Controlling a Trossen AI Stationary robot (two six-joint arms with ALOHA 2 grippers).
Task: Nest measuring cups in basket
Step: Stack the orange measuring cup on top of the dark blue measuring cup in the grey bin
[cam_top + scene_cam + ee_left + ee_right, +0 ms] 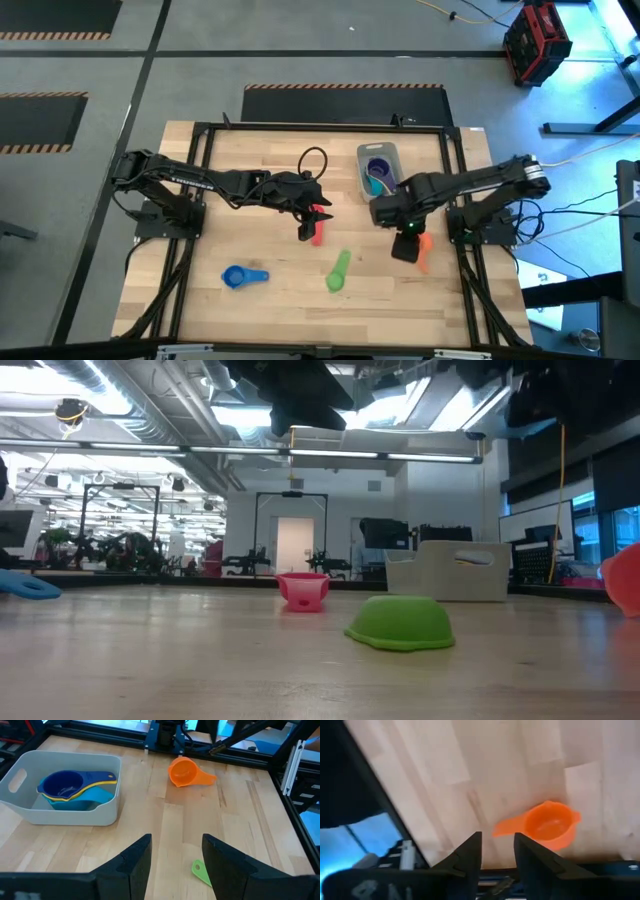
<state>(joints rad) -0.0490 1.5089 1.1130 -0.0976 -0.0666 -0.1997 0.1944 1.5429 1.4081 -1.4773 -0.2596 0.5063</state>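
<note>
On the wooden surface (280,160) the basket (378,156) sits toward the far right side, and in the left wrist view it holds three nested measuring cups: a teal cup (95,798) at the bottom, a yellow cup (75,794) of which only the rim and handle edge show, and a purple cup (62,783) on top. From above, that stack is partly covered by the right arm. The left claw (312,218) hangs over the middle of the surface above the red cup (318,228), which its fingers partly hide in the high view; in its own wrist view the two fingers (132,862) stand apart with nothing between them, and the red cup does not show there. The right claw (405,243) is near the right edge, just beside the orange cup (424,248), partly hidden under it from above; its wrist view shows the fingers (470,855) parted and empty, with the orange cup lying upright on the wood past them. The green cup (338,272) lies bowl down toward the near edge, only its handle tip showing in the left wrist view. The blue cup (240,277) lies near the front left, cut off at the edge of the low view. In the low view the orange cup is only a sliver at the right border
</note>
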